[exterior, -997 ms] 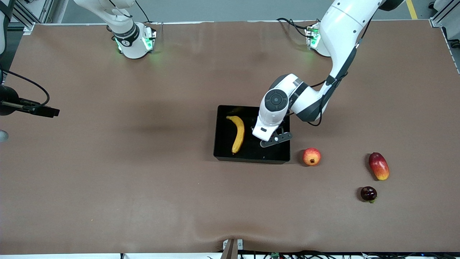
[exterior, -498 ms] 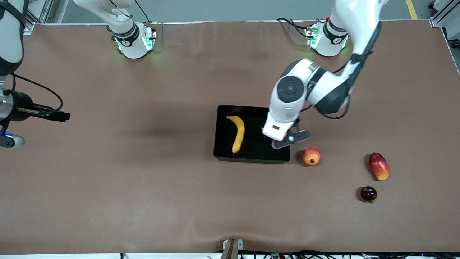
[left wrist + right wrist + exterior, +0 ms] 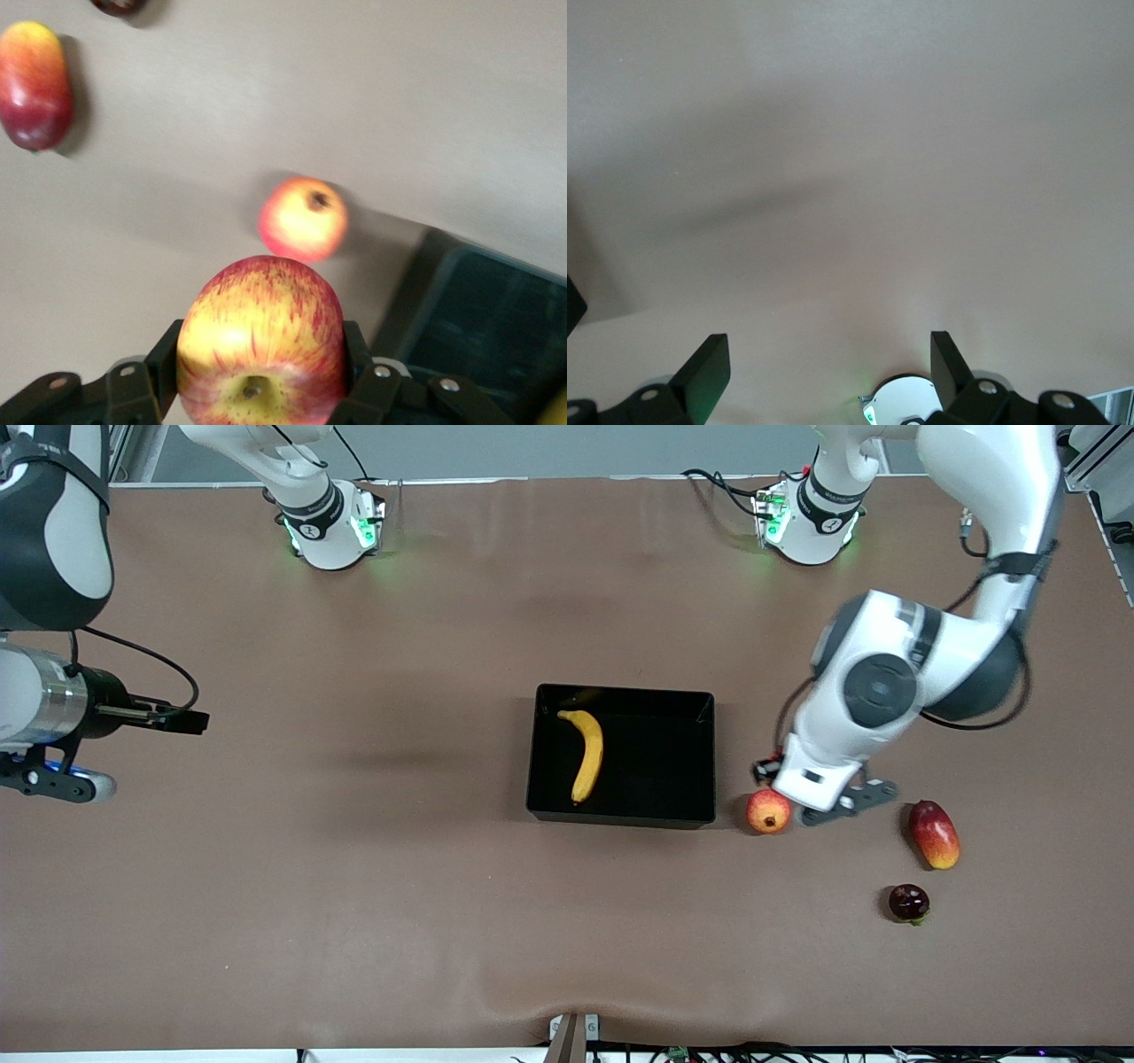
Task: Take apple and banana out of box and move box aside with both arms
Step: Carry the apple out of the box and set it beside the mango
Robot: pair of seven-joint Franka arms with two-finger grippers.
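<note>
Currently, item 1: the apple (image 3: 260, 335), gripped in my left claw (image 3: 828, 804), over bare counter (image 3: 354, 886) just beside the orange-red crowned fruit (image 3: 768, 811), outside the box (image 3: 620, 815). Item 2: the banana (image 3: 585, 753) lies in the box, long axis running toward the front camera. My right claw (image 3: 830, 367), spread wide and empty, waits at the right arm's end, well apart.

A robotics lab (two bench-mounted arms (image 3: 886, 691), brown-covered table (image 3: 354, 912)).
</note>
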